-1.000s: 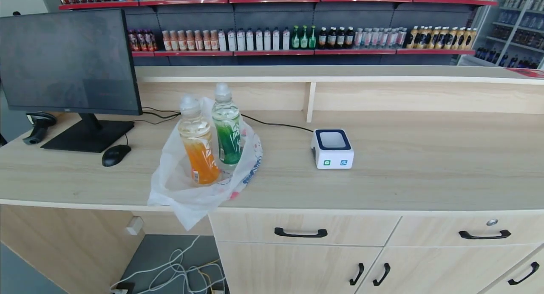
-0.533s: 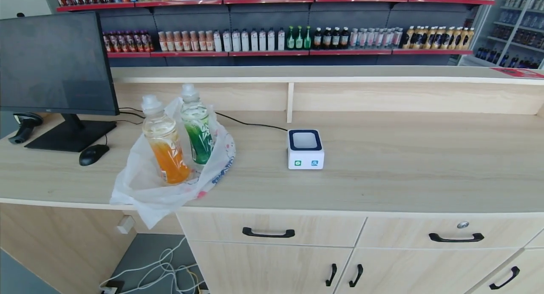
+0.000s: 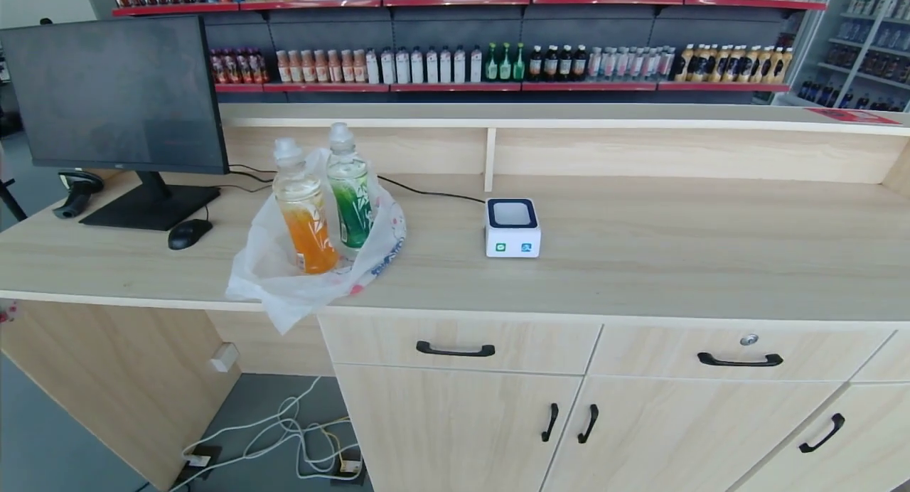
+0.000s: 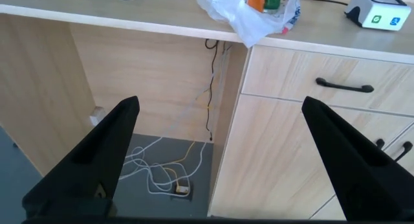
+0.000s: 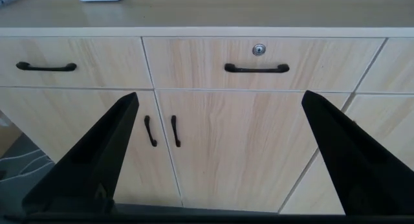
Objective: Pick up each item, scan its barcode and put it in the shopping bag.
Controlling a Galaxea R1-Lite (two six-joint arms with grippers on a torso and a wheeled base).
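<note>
Black flat monitor (image 3: 117, 94) sits at the far left of the pale wooden counter (image 3: 675, 257), with a black mouse (image 3: 188, 233) by its stand and a black handheld scanner (image 3: 77, 193) further left. A white cube scanner with a dark-rimmed window (image 3: 512, 229) sits mid-counter, window up, cable running back. Stocked drink shelves (image 3: 455, 65) stand behind.

Both task bottles stand in the crumpled white plastic shopping bag (image 3: 277, 293), between mouse and cube scanner. The orange-labelled clear plastic bottle (image 3: 304, 218) is nearer, the green-labelled clear plastic bottle (image 3: 350, 193) just behind it. Both are upright, long axis vertical, white caps up. Bag walls are slumped low around them, and one flap hangs over the counter edge.

My left gripper (image 4: 220, 104) is just above counter level, jaws spread wide, holding nothing. My right gripper (image 5: 220, 98) faces the drawers, jaws also wide apart and holding nothing.
</note>
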